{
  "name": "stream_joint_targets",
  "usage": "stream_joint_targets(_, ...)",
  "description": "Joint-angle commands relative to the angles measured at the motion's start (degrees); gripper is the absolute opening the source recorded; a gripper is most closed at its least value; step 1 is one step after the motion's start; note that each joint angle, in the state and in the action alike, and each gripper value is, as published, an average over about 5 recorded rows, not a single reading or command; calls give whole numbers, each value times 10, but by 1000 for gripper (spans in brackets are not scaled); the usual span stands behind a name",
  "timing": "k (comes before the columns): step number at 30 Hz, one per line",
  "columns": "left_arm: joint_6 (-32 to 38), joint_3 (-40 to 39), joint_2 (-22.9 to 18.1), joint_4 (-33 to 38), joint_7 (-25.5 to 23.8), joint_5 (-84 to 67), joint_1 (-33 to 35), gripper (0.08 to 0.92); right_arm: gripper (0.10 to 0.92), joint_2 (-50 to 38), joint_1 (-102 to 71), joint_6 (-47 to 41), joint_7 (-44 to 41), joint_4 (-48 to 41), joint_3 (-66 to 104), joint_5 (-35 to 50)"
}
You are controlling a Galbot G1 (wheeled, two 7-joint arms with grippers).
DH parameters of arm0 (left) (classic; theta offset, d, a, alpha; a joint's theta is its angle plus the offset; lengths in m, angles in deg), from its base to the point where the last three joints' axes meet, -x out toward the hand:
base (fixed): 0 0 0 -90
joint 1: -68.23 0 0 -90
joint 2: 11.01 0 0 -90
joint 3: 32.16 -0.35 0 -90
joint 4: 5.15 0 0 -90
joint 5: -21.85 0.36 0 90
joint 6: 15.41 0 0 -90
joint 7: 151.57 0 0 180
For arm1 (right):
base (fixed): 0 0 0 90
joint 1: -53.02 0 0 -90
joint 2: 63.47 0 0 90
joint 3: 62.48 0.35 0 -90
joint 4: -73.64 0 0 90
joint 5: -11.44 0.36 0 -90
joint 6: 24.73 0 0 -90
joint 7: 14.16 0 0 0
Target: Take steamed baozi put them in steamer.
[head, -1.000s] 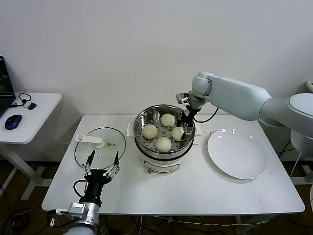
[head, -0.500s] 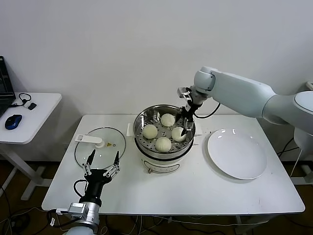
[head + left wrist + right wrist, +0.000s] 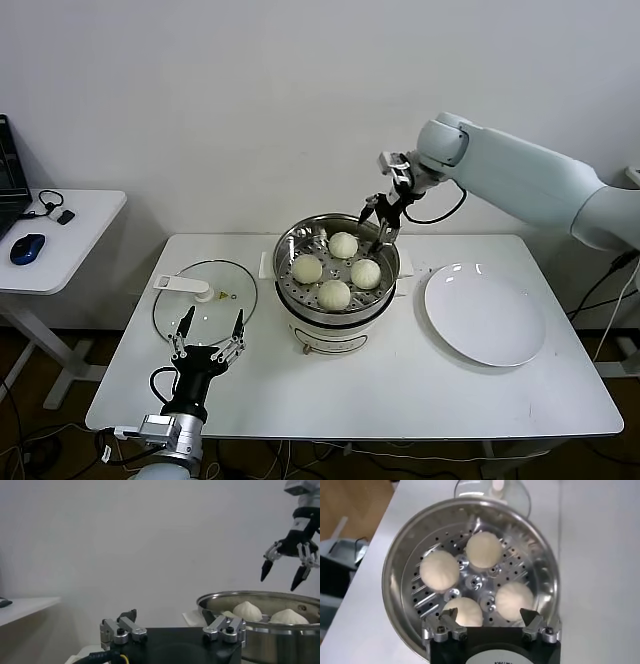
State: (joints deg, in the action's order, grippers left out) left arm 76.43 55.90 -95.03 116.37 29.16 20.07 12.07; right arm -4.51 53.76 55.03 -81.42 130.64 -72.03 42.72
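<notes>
The steel steamer (image 3: 300, 300) stands mid-table with several cream baozi on its perforated tray, among them ones at the back (image 3: 343, 245), left (image 3: 307, 268) and right (image 3: 365, 272). My right gripper (image 3: 376, 231) hangs open just above the steamer's far right rim, holding nothing. From its wrist I look straight down on the steamer (image 3: 395, 575) and the baozi (image 3: 483, 549) (image 3: 515, 600), with the open right gripper (image 3: 488, 615) above them. My left gripper (image 3: 210, 334) waits open near the front left edge, fingers up. In the left wrist view the steamer (image 3: 225, 600) and right gripper (image 3: 284, 574) show.
A glass lid (image 3: 205, 295) lies flat left of the steamer. A white plate (image 3: 485, 313) sits on the right of the table. A side table at far left carries a blue mouse (image 3: 27, 248). The wall is close behind the steamer.
My right gripper opened, left a baozi on the tray's right side, and rose up and back to the right out of the steamer. The left arm has not moved.
</notes>
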Motion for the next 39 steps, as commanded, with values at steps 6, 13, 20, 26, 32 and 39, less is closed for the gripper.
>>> stream_joint_targets(6,-3,1,2,2,1,2,-2,823,823,-181,-149,28,121,145,277,-8)
stream_joint_targets(13,-1,-5,0,0,1,4,-7,823,823,-259,-365,63,227,239,495,-14)
stream_joint_targets(20,4,-8,-2,2,2,5,-4,823,823,-251,-634,142,354,319,730,-29)
stream_joint_targets(26,5,-11,-3,5,3,12,1,823,823,-170,-850,210,446,361,926,-49)
stream_joint_targets(32,8,-23,-8,6,8,21,6,823,823,-67,-986,292,495,370,1042,-65)
stream_joint_targets(39,7,-33,-6,3,18,23,2,823,823,24,-1114,369,524,384,1093,-71)
